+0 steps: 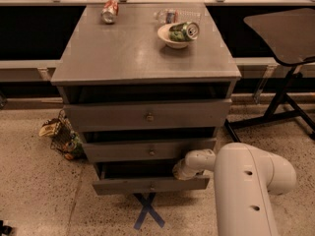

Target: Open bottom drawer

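Bowl holding green can, red can, blue floor cross

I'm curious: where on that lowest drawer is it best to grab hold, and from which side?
Grip the small round knob at the centre of the bottom drawer, coming straight from the front: it is the only thing sticking out of a flat face. The end effector sits at the gap above the drawer's right part, so the exposed top edge might serve too.
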`<state>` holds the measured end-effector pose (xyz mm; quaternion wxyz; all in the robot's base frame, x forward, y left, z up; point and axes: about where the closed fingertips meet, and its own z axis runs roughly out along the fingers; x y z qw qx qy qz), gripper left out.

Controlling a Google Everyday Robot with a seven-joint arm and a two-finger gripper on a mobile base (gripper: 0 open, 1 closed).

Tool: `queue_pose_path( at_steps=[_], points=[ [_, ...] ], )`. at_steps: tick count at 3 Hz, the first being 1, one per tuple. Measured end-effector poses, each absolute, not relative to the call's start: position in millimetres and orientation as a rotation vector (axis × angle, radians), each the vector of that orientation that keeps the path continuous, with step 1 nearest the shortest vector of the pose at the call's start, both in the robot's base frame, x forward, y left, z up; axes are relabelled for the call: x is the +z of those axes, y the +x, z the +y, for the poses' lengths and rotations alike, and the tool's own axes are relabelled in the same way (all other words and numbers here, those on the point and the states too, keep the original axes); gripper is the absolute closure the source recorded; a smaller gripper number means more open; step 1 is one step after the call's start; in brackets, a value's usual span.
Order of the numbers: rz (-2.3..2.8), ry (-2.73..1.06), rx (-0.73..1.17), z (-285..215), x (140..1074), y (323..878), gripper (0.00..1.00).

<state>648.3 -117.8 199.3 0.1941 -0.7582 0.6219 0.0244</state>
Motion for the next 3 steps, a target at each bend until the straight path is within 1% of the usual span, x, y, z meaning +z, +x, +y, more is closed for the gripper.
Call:
queue_pose_path(
  at_steps=[2,3],
  points=[
    [1.744,-2.126,0.068,-117.8,199.4,648.3,1.00],
    [1.744,-2.126,0.068,-117.8,199.3,648.3,0.75]
  ],
)
